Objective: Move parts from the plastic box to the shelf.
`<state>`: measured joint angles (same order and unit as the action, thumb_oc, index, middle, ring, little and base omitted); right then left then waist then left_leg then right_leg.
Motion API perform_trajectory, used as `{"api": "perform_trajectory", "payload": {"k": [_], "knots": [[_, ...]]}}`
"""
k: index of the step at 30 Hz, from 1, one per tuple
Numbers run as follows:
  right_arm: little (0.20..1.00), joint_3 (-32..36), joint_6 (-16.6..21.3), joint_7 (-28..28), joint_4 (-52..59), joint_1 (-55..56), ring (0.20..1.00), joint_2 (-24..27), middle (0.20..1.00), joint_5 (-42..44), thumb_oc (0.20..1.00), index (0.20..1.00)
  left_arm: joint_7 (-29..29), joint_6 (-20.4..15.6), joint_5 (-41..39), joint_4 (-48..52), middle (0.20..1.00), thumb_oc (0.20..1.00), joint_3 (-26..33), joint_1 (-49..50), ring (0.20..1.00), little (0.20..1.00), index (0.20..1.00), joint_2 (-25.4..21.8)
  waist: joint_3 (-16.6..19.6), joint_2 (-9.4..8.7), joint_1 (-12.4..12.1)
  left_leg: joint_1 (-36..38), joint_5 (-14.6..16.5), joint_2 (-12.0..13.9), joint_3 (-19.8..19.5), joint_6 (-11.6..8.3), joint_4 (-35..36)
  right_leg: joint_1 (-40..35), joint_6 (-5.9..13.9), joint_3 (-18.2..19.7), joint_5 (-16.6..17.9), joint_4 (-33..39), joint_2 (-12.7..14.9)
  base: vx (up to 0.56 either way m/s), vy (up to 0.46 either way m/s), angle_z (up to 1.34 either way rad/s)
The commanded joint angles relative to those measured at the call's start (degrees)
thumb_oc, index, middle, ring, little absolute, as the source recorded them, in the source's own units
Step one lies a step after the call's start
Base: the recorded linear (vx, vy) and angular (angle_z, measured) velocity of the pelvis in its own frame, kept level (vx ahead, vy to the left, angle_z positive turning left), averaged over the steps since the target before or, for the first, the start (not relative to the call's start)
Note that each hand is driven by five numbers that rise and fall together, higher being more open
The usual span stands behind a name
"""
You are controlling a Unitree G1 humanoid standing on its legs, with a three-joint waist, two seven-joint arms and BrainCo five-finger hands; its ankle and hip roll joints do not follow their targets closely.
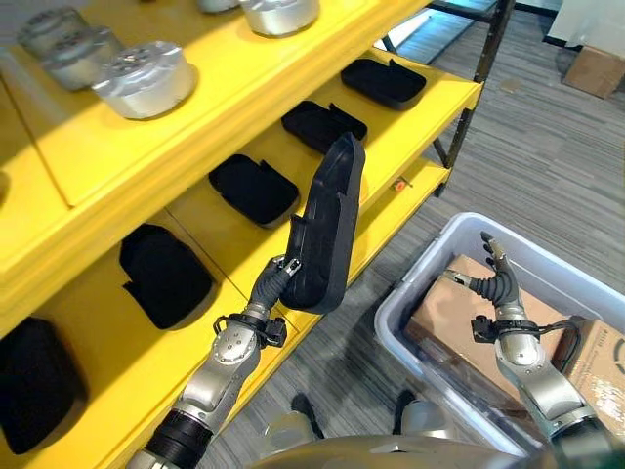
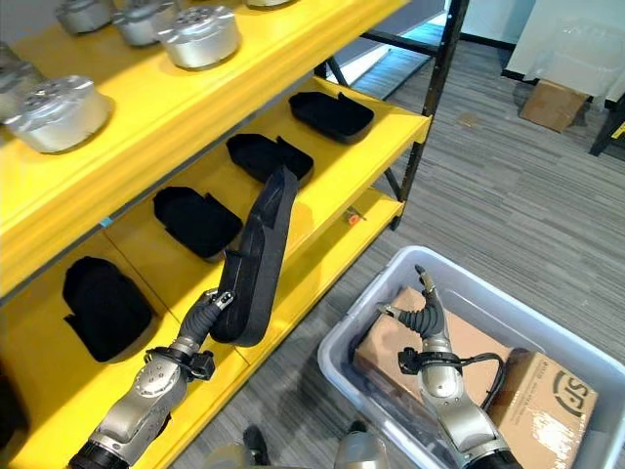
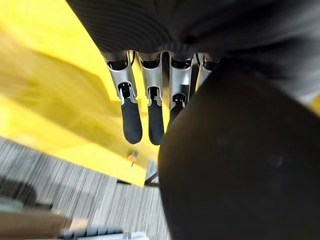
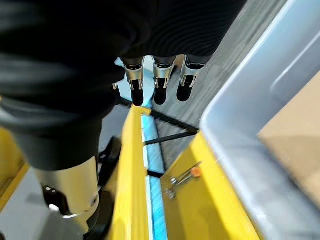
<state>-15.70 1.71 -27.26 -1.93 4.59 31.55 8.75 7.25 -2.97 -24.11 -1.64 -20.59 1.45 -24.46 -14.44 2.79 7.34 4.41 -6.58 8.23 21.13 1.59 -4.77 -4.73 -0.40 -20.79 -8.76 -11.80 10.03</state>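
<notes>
The fingers (image 3: pixel 132 120) of the left hand (image 1: pixel 276 280) run straight along the side of a long black part (image 1: pixel 327 230), and the hand grips that part at its lower end, holding it upright with the top leaning toward one o'clock. The part stands in front of the middle board of the yellow shelf (image 1: pixel 410 122), just past the board's front edge. Five more black parts lie flat on that board in a row running from eight o'clock to one o'clock; the nearest to the held one (image 1: pixel 252 188) sits at ten o'clock from it. Silver round parts (image 1: pixel 146 78) rest on the top board at eleven o'clock.

The right hand (image 1: pixel 495 280) hovers at four o'clock over the grey plastic box (image 1: pixel 444 244), fingers relaxed and a little apart, holding nothing. A cardboard carton (image 1: pixel 459 327) lies in the box beneath it.
</notes>
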Motion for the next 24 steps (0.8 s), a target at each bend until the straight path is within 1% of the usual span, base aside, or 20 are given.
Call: {"api": "perform_trajectory", "payload": {"k": [1, 3, 5, 8, 10, 11, 13, 16, 17, 18, 20, 22, 24], "knots": [[1.0, 0.9, 4.1, -0.2, 0.4, -3.1, 1.0, 0.3, 1.0, -0.6, 1.0, 1.0, 0.8, -6.1, -0.7, 4.5, 0.2, 0.2, 2.2, -0.9, 0.2, 0.2, 0.2, -0.7, 3.4, -2.45, -0.1, 0.5, 6.2, 6.6, -0.3, -6.82, -4.8, 1.5, 1.21, 2.7, -0.5, 4.1, -4.5, -0.13, 0.301, 0.77], [1.0, 0.5, 4.4, -0.1, -0.1, -4.1, 1.0, 0.5, 1.0, -0.9, 1.0, 1.0, 1.3, -6.7, -1.1, 4.1, 0.2, 0.2, 1.6, -1.2, 0.2, 0.2, 0.2, -0.4, 3.8, -1.86, 0.0, 1.4, 5.5, 7.1, -0.9, -7.15, -3.9, 2.4, 1.13, 2.6, -1.0, 3.1, -4.2, -0.1, 0.28, 1.12], [1.0, -0.3, 4.9, 0.4, -0.8, -5.3, 1.0, 0.4, 1.0, -1.3, 1.0, 1.0, 2.7, -6.6, -0.6, 4.1, 0.2, 0.2, 1.3, -1.6, 0.2, 0.2, 0.2, -0.2, 3.7, -1.15, -0.3, 1.7, 5.3, 6.9, -1.5, -7.08, -2.0, 2.5, 1.02, 2.4, -1.9, 1.9, -4.1, -0.09, 0.329, 0.37], [1.0, -0.8, 4.9, 0.5, -0.5, -6.0, 1.0, -0.1, 1.0, -1.7, 1.0, 1.0, 3.9, -5.8, -0.7, 4.4, 0.2, 0.2, 1.2, -2.5, 0.2, 0.2, 0.2, -0.4, 3.7, -0.68, -0.5, 1.8, 5.2, 6.8, 0.1, -7.03, 0.2, 1.6, 1.1, 1.0, -2.6, 1.5, -3.6, -0.08, 0.277, 0.27], [1.0, -0.8, 4.7, 0.6, -0.4, -6.2, 1.0, -0.5, 1.0, -1.6, 1.0, 1.0, 4.1, -4.8, -0.5, 4.6, 0.2, 0.2, 1.3, -2.9, 0.2, 0.2, 0.2, -0.6, 3.7, -0.71, -0.8, 1.4, 5.2, 6.7, 0.6, -6.92, 0.9, 0.8, 1.27, 0.3, -2.7, 1.6, -3.3, -0.07, 0.31, 0.62], [1.0, -1.0, 4.5, 1.2, -0.3, -6.3, 1.0, -0.9, 1.0, -1.0, 1.0, 1.0, 4.9, -3.4, -0.2, 4.5, 0.2, 0.2, 1.5, -3.1, 0.2, 0.2, 0.2, -0.8, 3.8, -0.59, -1.4, 1.7, 6.2, 5.6, 0.7, -6.52, 3.1, 0.0, 1.94, -0.3, -2.3, 1.8, -2.6, -0.07, 0.362, 0.58], [1.0, -1.3, 4.2, 1.8, -0.5, -6.4, 1.0, -1.4, 1.0, 0.2, 1.0, 1.0, 5.5, -3.1, 0.4, 4.2, 0.2, 0.2, 1.6, -2.9, 0.2, 0.2, 0.2, -0.9, 3.8, -0.55, -2.0, 2.2, 7.0, 4.7, 0.3, -6.23, 4.3, -0.6, 2.54, -0.6, -1.8, 2.2, -2.0, -0.06, 0.33, 0.45], [1.0, -1.6, 3.9, 3.6, -0.3, -6.1, 1.0, -2.2, 1.0, 0.7, 1.0, 1.0, 5.5, -2.8, 0.0, 4.6, 0.2, 0.2, 2.7, -1.8, 0.2, 0.2, 0.2, -1.3, 4.0, -0.44, -3.5, 3.3, 6.7, 3.5, -1.0, -6.36, 7.2, -1.4, 3.87, -1.2, -0.8, 3.3, -1.3, -0.05, 0.228, 0.23], [1.0, -2.1, 3.0, 4.4, 0.2, -5.8, 1.0, -2.7, 1.0, 0.1, 1.0, 1.0, 5.3, -2.2, 0.0, 5.1, 0.2, 0.2, 3.5, -0.6, 0.2, 0.2, 0.2, -1.4, 4.0, -0.47, -4.4, 3.6, 6.1, 3.3, -1.4, -6.63, 8.7, -1.9, 4.65, -1.9, -0.1, 4.3, -0.8, -0.09, 0.245, 0.12], [1.0, -2.4, 2.8, 4.8, 0.3, -5.7, 1.0, -2.9, 1.0, 0.3, 1.0, 1.0, 5.2, -2.3, -0.1, 5.3, 0.2, 0.2, 3.9, 0.0, 0.2, 0.2, 0.2, -1.4, 4.0, -0.53, -4.8, 3.6, 5.9, 3.2, -1.5, -6.75, 9.1, -2.1, 5.01, -2.2, 0.3, 4.8, -0.6, -0.11, 0.211, 0.23], [1.0, -2.8, 3.4, 5.9, 0.7, -5.3, 1.0, -2.9, 1.0, -0.1, 1.0, 1.0, 5.2, -2.8, 0.9, 5.9, 0.2, 0.2, 4.6, 1.3, 0.2, 0.2, 0.2, -1.9, 4.1, -0.79, -5.7, 3.3, 5.9, 3.2, -1.8, -6.92, 9.4, -2.6, 5.81, -3.2, 1.0, 5.7, -0.1, -0.09, 0.129, 0.07], [1.0, -3.0, 3.4, 7.3, 1.5, -4.9, 1.0, -2.8, 1.0, -1.1, 1.0, 1.0, 5.4, -3.6, 2.3, 6.7, 0.2, 0.2, 5.3, 2.4, 0.2, 0.2, 0.2, -2.1, 4.0, -1.19, -6.7, 2.9, 5.9, 3.1, -2.0, -6.88, 9.4, -2.9, 6.58, -3.9, 1.8, 6.6, 0.5, -0.09, 0.116, 0.06], [1.0, -3.4, 3.0, 8.2, 1.8, -4.9, 1.0, -2.7, 1.0, -1.1, 1.0, 1.0, 6.4, -3.4, 3.4, 7.4, 0.2, 0.2, 5.8, 3.2, 0.2, 0.2, 0.2, -2.4, 4.0, -1.51, -7.3, 2.8, 6.3, 2.8, -2.0, -6.63, 9.4, -3.0, 7.19, -4.3, 2.3, 7.1, 0.9, -0.08, 0.12, 0.19]]}}
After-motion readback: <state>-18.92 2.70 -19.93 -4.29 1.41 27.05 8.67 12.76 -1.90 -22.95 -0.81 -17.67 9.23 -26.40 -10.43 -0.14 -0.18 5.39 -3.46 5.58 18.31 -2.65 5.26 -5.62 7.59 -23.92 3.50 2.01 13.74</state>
